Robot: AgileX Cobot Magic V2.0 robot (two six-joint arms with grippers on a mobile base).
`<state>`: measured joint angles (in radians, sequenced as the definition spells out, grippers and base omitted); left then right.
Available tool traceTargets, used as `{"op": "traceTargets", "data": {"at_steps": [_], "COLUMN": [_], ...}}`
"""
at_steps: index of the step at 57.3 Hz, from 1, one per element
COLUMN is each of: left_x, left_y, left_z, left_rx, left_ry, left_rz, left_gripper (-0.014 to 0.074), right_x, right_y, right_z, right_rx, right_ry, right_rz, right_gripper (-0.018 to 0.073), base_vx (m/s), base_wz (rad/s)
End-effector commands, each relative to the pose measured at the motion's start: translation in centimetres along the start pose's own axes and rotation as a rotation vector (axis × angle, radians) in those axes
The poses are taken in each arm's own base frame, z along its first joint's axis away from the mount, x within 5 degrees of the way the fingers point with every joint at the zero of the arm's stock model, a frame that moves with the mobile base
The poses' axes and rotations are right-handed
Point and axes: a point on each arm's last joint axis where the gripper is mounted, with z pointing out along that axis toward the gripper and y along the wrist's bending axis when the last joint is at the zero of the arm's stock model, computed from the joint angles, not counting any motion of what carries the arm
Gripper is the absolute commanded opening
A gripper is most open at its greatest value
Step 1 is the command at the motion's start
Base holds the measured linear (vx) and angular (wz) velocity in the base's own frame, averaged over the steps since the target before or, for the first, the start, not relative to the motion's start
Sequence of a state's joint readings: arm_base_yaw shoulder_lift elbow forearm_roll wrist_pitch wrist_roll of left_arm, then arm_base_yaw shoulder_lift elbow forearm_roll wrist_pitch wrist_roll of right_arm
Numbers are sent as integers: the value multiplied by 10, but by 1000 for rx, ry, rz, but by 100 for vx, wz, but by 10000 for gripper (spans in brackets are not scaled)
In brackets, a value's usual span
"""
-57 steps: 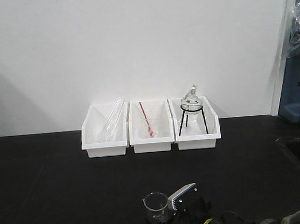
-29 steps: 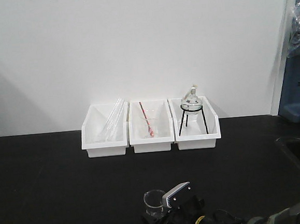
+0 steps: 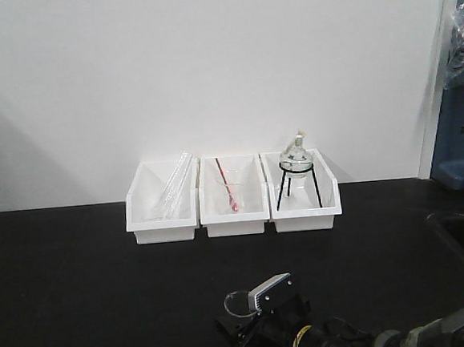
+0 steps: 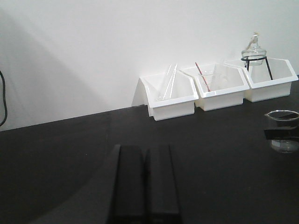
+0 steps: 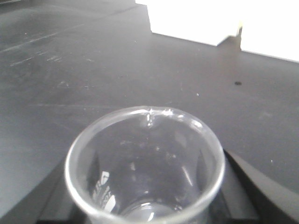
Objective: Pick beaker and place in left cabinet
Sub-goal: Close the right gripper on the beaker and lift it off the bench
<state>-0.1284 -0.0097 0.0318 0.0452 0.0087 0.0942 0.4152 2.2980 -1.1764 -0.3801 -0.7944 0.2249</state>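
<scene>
The beaker [image 3: 241, 303] is small clear glass and sits between the fingers of my right gripper [image 3: 245, 314], low in the front view above the black tabletop [image 3: 80, 282]. The right wrist view looks down into the beaker [image 5: 145, 172]. White markings show on its wall, and a black finger [image 5: 245, 186] stands at each side of it. My right gripper [image 5: 145, 196] is shut on it. In the left wrist view, the beaker [image 4: 283, 132] is at the far right. My left gripper [image 4: 144, 150] is shut and holds nothing, well above the table. The left cabinet is the left white bin at the back wall.
Three white bins stand against the back wall. The left bin [image 3: 162, 215] holds glass tubes, the middle bin [image 3: 234, 212] a clear cup with a red rod, and the right bin [image 3: 302, 208] a round flask on a black tripod. A blue object [image 3: 460, 143] stands at the far right.
My right gripper, still holding the beaker, has shifted upward and slightly left in the front view. The bins have not moved.
</scene>
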Motion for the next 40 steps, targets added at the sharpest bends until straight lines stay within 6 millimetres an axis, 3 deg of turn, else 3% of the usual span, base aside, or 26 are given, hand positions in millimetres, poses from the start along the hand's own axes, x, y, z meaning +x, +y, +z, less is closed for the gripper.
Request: {"op": "traceTargets", "data": {"at_steps": [1,8,17,22,32,40], "left_x": [-3,-3,-3,-3,-3,-3], "left_y": [0,0,0,0,0,0], "left_z": [-1,-1,-1,-1,-1,-1], "left_rx": [-8,-8,-8,-8,-8,-8], "left_ry": [-86,-86,-86,-86,-86,-86], "left_rz": [-6,-6,-6,-6,-6,-6], "left_gripper": [1,1,1,1,1,1], "right_x": [-39,-45,-77,-101,-155,-194], "right_y": [-1,-1,4,7,14,22], "right_z": [-3,-5,-18,-29,-60,-88], "right_rx": [-8,-8,-38,-49,-58,-81], "right_ry": [-146,-135,-108,-99,-137,-224], "right_rz": [29,57,-49,-73,43,-4], "right_gripper": [319,161,-13,-12,-9,-9], "base_vx": [0,0,0,0,0,0], "base_wz": [0,0,0,0,0,0]}}
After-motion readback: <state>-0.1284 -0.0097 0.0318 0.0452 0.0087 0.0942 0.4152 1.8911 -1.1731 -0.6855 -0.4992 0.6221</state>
